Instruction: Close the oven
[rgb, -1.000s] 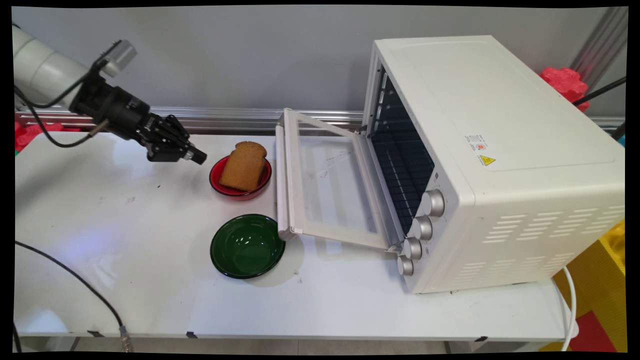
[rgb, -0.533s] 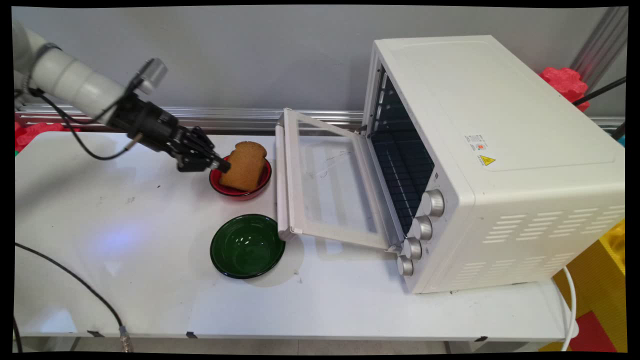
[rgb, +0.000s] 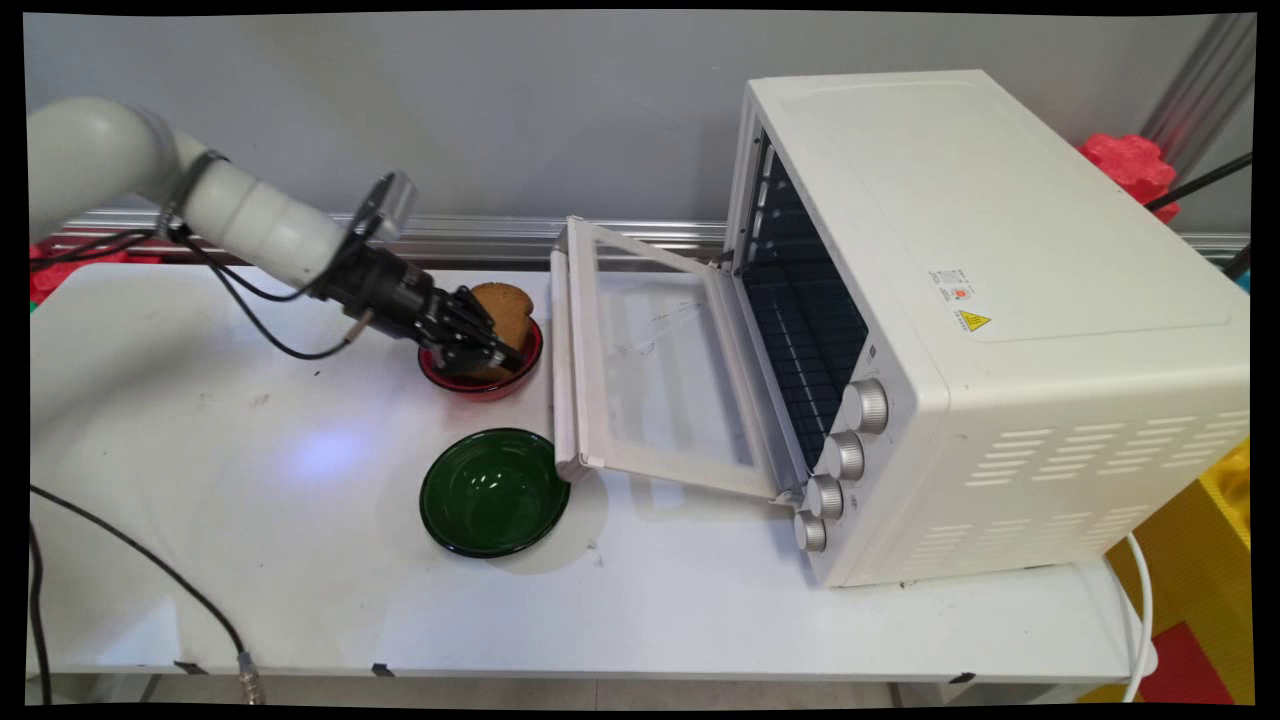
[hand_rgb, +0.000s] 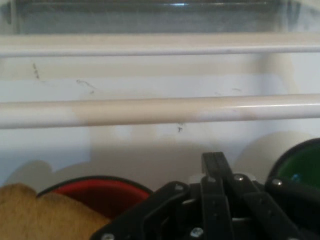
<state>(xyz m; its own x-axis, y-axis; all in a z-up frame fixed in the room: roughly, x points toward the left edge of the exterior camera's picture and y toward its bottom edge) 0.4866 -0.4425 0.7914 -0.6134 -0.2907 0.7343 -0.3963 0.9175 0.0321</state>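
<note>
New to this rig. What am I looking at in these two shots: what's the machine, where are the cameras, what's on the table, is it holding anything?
The machine is a white robot arm with a black two-finger gripper. The main view comes from a fixed camera looking down across the white table. The hand view comes from a camera on the hand, looking along the gripper.

On the table are a slice of bread in a red bowl, an empty green bowl, and a toaster oven with its door open.

The gripper is shut and holds nothing. It sits over the red bowl, right beside the bread; I cannot tell whether they touch.
</note>
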